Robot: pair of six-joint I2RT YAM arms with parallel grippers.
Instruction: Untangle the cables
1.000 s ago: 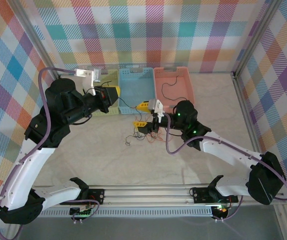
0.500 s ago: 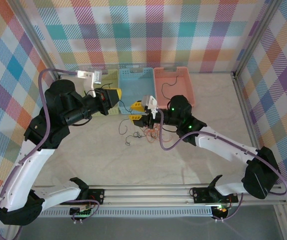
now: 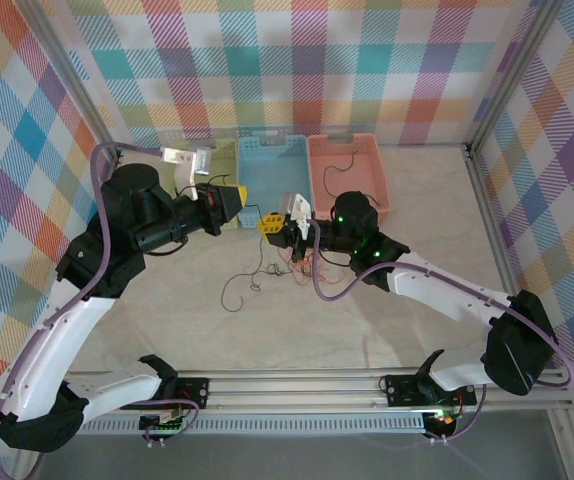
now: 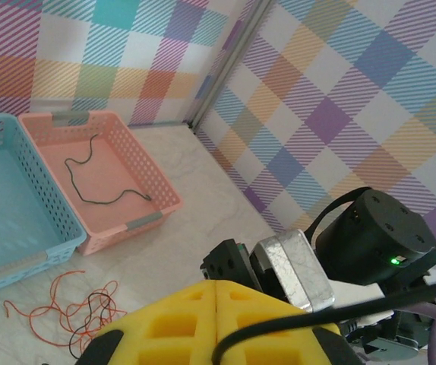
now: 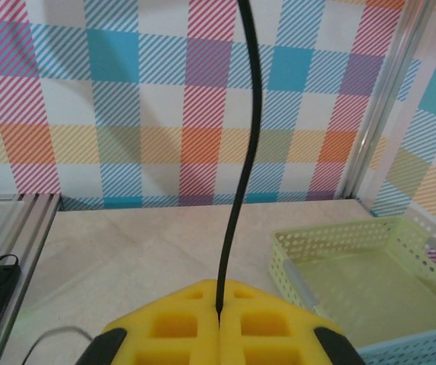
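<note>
The right gripper (image 3: 270,224) is pressed tight, its yellow fingers meeting along one seam. In the right wrist view we see a dark cable (image 5: 222,289) pinched in that seam and rising straight up from it. The left gripper (image 3: 229,197) is closed just as tightly. In the left wrist view a dark strand leaves its seam and runs off toward 3 o'clock, so we take it to be gripping the dark cable too.

From above, the left arm climbs from its base at 7 o'clock. It bends at a raised elbow and sends its black forearm toward 3 o'clock, with the fingers held above the near edge of the baskets. The right arm stretches low from 5 o'clock toward 10 o'clock, its wrist turned so the fingers point to 9 o'clock. The two grippers face each other, near but apart.

The orange-red cable (image 3: 299,264) lies in a loose tangle on the table (image 3: 437,200), just at 6 o'clock of the right gripper, with dark strands mixed in. A dark loop (image 3: 229,295) rests at 8 o'clock of that tangle.

Another thin dark wire (image 4: 67,167) lies curled inside the pink basket (image 3: 343,139) at 12 o'clock. The blue basket (image 3: 272,170) and the green basket (image 5: 339,274) stand at its 9 o'clock.
</note>
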